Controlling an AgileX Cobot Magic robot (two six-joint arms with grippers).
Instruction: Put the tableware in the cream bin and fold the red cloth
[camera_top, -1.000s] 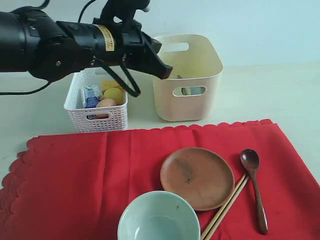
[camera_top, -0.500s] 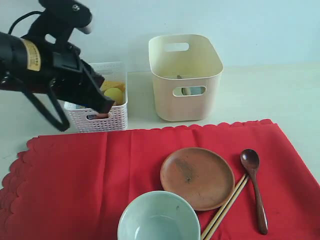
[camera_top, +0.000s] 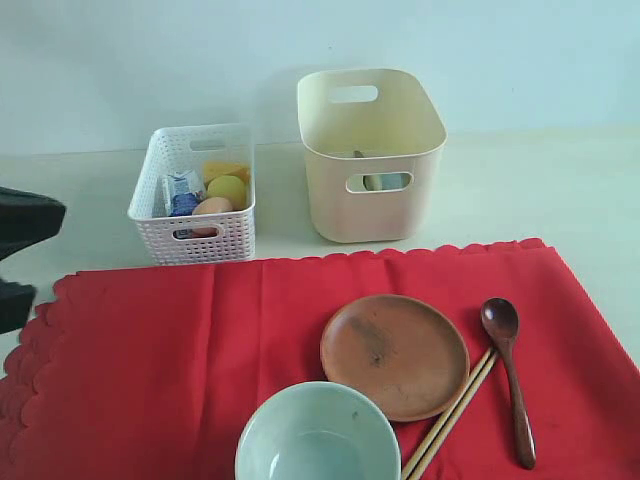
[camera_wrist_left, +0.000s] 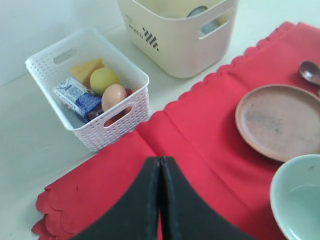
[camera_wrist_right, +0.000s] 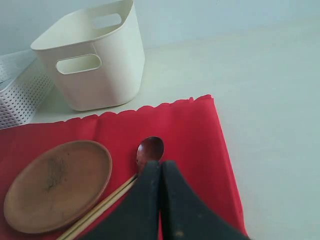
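- Both left gripper (camera_wrist_left: 160, 163) and right gripper (camera_wrist_right: 160, 165) are pinched together, empty.
- On the cloth (camera_top: 150, 370): plate (camera_top: 394, 355), bowl (camera_top: 317, 435) at its 7 o'clock, chopsticks (camera_top: 450, 415) at 4, spoon (camera_top: 510, 375) at 3.
- Bin (camera_top: 375, 212) at plate's 12 o'clock.

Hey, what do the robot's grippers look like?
The left gripper and right gripper are both plain matte black, each with two smooth fingers tapering to a narrow tip. No cables or markings show. The exterior view catches only a black bit of left arm.

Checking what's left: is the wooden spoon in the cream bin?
No, the dark wooden spoon lies on the red cloth beside the chopsticks, outside the cream bin.
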